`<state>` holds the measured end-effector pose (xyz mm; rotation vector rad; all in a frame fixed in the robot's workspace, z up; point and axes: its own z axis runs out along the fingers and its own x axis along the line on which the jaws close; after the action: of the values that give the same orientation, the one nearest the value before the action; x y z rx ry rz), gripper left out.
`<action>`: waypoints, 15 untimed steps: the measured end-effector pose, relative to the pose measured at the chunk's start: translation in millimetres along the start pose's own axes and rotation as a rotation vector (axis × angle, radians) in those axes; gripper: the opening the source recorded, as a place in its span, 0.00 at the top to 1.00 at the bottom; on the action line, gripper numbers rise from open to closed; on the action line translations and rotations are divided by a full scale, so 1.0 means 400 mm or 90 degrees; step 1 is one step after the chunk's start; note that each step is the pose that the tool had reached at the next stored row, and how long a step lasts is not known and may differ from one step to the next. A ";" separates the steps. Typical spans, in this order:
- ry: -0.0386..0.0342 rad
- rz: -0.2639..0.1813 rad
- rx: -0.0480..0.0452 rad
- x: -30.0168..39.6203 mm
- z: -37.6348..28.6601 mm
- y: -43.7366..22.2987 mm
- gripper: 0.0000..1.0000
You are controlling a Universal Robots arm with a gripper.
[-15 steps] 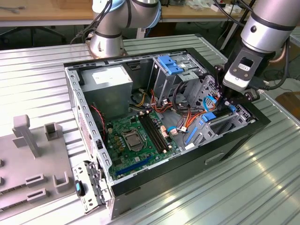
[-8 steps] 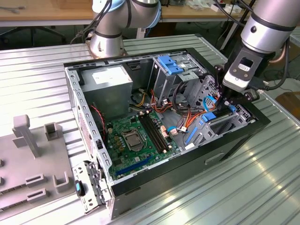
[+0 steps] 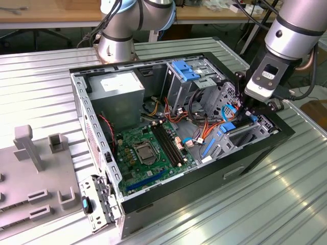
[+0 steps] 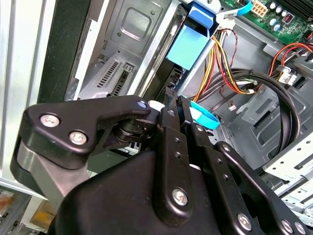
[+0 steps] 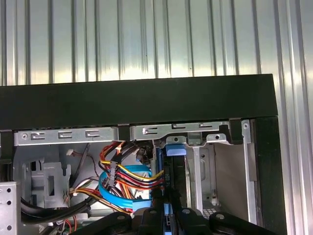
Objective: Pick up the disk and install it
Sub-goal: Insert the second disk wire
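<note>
The disk (image 3: 228, 127) stands on edge in the drive bay at the exterior view's right end of the open computer case (image 3: 153, 204), its blue rails showing. My gripper (image 3: 251, 113) hangs straight over it. In both wrist views the black fingers (image 4: 168, 122) are closed together on the disk's thin edge. A blue rail (image 4: 191, 44) runs ahead of them into the metal bay. In the first wrist view the disk's blue end tab (image 5: 176, 149) sits just under the case's black rim (image 5: 146, 100), with my gripper (image 5: 166, 218) behind it.
A grey power supply box (image 3: 120, 87) and a metal cage with a blue latch (image 3: 186, 71) fill the case's far side. The green motherboard (image 3: 150, 148) lies in the middle. Bundled cables (image 5: 122, 178) crowd beside the bay. A grey fixture (image 3: 30, 168) stands on the ribbed table.
</note>
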<state>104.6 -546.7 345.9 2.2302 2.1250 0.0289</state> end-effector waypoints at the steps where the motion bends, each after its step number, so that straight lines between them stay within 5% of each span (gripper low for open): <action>1: 0.0005 0.000 0.0000 0.000 0.000 0.000 0.83; 15: 0.0073 -0.003 0.0003 -0.001 0.009 -0.001 0.83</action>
<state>104.6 -547.1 342.3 2.2312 2.1355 0.0411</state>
